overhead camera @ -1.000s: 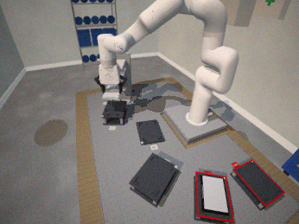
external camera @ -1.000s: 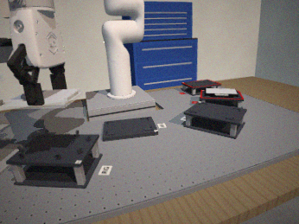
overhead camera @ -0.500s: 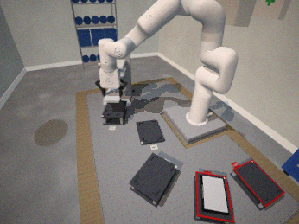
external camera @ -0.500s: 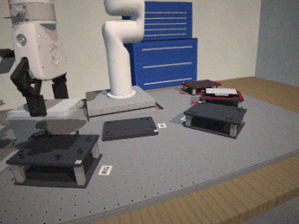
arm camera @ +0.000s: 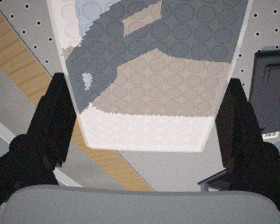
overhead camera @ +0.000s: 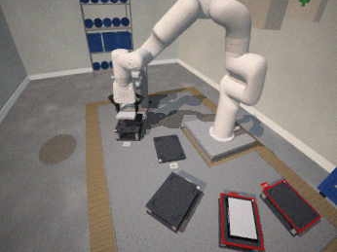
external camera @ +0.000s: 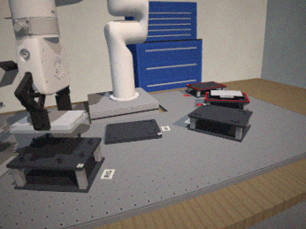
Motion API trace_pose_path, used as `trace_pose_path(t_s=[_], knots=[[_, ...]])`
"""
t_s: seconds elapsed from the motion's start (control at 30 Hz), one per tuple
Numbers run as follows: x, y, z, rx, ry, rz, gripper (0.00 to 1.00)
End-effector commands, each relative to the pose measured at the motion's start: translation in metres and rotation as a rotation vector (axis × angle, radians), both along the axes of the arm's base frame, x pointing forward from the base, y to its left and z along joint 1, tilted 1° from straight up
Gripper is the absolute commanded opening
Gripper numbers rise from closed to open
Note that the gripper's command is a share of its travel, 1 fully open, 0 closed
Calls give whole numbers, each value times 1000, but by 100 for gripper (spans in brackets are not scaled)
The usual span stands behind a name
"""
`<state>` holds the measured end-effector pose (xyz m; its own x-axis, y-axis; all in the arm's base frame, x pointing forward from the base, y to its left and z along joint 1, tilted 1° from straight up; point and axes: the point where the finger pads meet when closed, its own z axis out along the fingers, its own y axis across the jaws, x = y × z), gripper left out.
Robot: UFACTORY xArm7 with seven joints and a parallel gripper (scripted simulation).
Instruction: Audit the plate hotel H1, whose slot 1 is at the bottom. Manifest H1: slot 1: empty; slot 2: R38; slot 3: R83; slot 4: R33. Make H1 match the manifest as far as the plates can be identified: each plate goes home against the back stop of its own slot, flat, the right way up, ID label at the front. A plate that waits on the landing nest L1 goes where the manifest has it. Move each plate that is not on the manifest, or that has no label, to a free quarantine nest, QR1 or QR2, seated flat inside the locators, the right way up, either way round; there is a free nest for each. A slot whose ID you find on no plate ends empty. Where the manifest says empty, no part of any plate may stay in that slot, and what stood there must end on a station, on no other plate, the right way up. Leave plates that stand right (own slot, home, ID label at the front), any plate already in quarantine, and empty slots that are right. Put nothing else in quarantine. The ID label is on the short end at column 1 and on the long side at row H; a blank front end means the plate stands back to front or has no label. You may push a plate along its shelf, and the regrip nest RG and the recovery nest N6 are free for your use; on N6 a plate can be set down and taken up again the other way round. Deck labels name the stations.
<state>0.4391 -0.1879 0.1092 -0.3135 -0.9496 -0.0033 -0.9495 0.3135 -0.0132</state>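
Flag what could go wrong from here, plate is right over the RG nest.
1. The gripper holds the white plate just above the regrip nest; any offset could land an edge on a locator, not flat.
2. The fingers clamp only the plate's sides, so it may tilt or slip.
3. No label shows in the wrist view, so its ID stays unconfirmed.
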Motion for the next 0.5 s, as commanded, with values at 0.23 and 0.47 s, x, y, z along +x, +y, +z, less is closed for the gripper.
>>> trace_pose_path(t_s=[0.23, 0.47], knots=[[2, -1, 1, -1, -5, 0, 0], [2, -1, -8, -1, -5, 0, 0]])
